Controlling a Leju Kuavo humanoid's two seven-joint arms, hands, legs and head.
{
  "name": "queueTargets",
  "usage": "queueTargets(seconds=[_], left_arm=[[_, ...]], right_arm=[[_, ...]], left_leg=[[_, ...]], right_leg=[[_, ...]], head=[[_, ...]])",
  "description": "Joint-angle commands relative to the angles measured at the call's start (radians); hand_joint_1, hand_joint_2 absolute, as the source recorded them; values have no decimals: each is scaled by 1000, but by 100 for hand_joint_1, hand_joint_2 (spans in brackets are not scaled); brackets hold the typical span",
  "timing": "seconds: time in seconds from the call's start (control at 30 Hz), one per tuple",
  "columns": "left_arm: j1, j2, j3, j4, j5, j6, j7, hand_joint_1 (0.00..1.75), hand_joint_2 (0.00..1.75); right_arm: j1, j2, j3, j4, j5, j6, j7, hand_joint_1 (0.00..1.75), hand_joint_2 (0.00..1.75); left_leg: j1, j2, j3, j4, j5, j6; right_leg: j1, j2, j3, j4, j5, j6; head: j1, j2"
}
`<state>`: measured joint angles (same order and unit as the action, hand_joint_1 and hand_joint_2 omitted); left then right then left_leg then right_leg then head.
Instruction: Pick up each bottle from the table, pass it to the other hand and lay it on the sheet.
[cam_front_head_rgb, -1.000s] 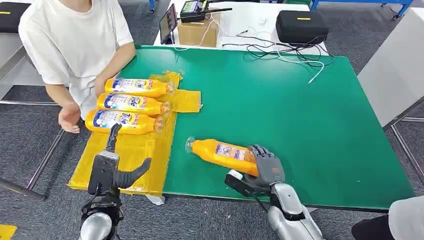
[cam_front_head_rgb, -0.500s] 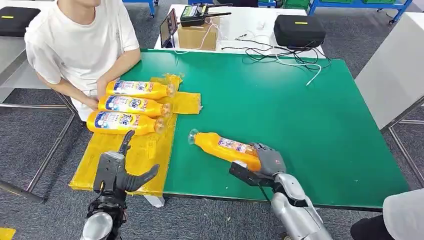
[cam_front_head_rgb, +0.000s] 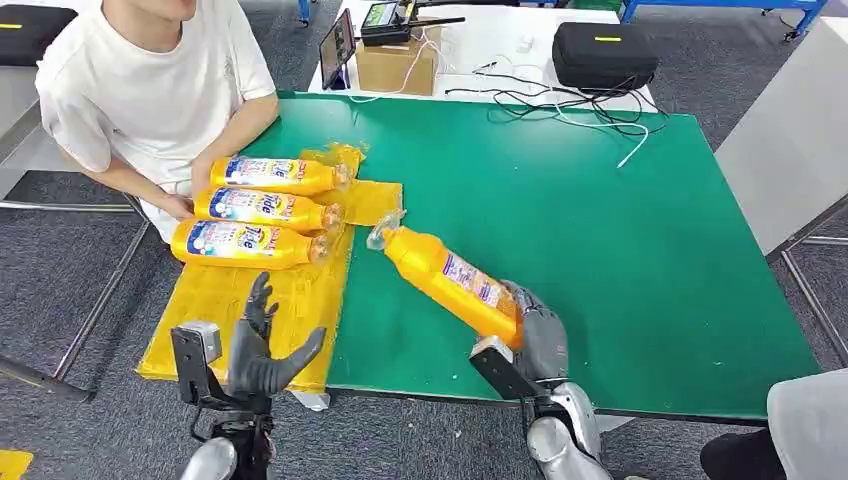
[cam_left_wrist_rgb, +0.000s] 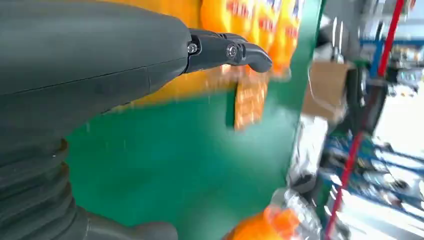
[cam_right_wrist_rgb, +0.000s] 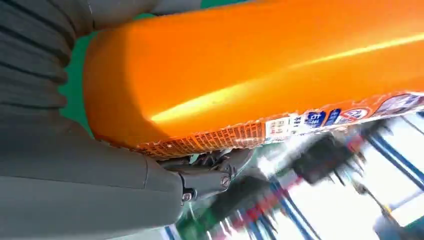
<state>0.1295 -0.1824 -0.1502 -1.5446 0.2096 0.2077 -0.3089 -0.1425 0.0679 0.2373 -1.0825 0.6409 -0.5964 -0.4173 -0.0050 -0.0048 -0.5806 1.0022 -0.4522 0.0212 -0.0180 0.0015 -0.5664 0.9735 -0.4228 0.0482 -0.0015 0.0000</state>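
Note:
My right hand (cam_front_head_rgb: 535, 335) grips the base of an orange bottle (cam_front_head_rgb: 447, 277), lifted and tilted with its clear cap toward the yellow sheet (cam_front_head_rgb: 240, 300). In the right wrist view the orange bottle (cam_right_wrist_rgb: 260, 70) lies against the palm, with dark fingers (cam_right_wrist_rgb: 210, 170) curled under it. My left hand (cam_front_head_rgb: 262, 350) hovers over the sheet's near edge with its fingers spread and nothing in it. The left wrist view shows a dark fingertip (cam_left_wrist_rgb: 250, 52) over the green table. Three orange bottles (cam_front_head_rgb: 255, 208) lie side by side on the far part of the sheet.
A person in a white shirt (cam_front_head_rgb: 150, 90) sits at the table's left, one hand (cam_front_head_rgb: 180, 205) by the laid bottles. The green mat (cam_front_head_rgb: 600, 230) spreads to the right. Behind it are a cardboard box (cam_front_head_rgb: 395, 62), a black case (cam_front_head_rgb: 602, 52) and loose cables (cam_front_head_rgb: 560, 100).
My right hand has lifted the bottle off the mat and swung its cap end up toward the sheet. My left hand has turned and come nearer, fingers spread.

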Motion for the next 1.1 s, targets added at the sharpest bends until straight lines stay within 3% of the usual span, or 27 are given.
queueTargets(seconds=[0.03, 0.13, 0.3, 0.37, 0.43, 0.5, 0.63, 1.1], left_arm=[[-41, 40, -272, 149, 79, -105, -97, 0, 175], [-125, 17, -347, 222, 161, -162, -126, 0, 175], [-143, 14, -361, 229, 171, -154, -128, 0, 175], [-157, 4, -367, 232, 217, -149, -151, 0, 175], [-178, 2, -384, 246, 262, -197, -155, 0, 175], [-201, -14, -401, 260, 263, -212, -185, 0, 175], [-272, -61, -357, 337, 337, -172, -186, 0, 175], [-282, -55, -329, 282, 398, -206, -208, 0, 175]], right_arm=[[19, 4, -39, -104, -168, 27, -85, 175, 175], [0, 43, -45, -111, -292, 88, -138, 175, 175], [1, 53, -28, -128, -300, 88, -137, 175, 175], [-2, 18, 50, -134, -293, 176, -117, 175, 175], [-8, -37, 156, -109, -237, 328, -28, 175, 175], [10, -50, 206, -83, -222, 378, -63, 175, 175], [-1, -24, 246, -35, -213, 372, -102, 175, 175], [-19, -3, 323, -8, -232, 382, -188, 175, 175]], left_leg=[[0, -1, 0, 0, 0, -1], [-1, -3, -2, 0, 1, -1], [0, 0, -2, 0, 0, -2], [-1, 0, -2, 0, 0, -1], [1, -1, 0, 0, -1, -2], [1, 0, -1, 0, 0, -1], [1, -3, -3, 0, 0, -1], [1, 0, -4, 0, 0, -1]], right_leg=[[0, -2, 0, 0, -1, -1], [-1, -4, -1, 0, 0, -1], [0, -1, -1, 0, 0, -2], [0, -1, -2, 0, 0, -1], [2, -1, 0, -1, -1, -2], [1, -1, -1, -1, 0, -1], [1, -3, -3, -1, 0, -1], [1, -1, -3, -1, 0, -1]], head=[[0, 0], [0, 0], [0, 0], [0, 0], [0, 0], [0, 0], [0, 0], [0, 0]])
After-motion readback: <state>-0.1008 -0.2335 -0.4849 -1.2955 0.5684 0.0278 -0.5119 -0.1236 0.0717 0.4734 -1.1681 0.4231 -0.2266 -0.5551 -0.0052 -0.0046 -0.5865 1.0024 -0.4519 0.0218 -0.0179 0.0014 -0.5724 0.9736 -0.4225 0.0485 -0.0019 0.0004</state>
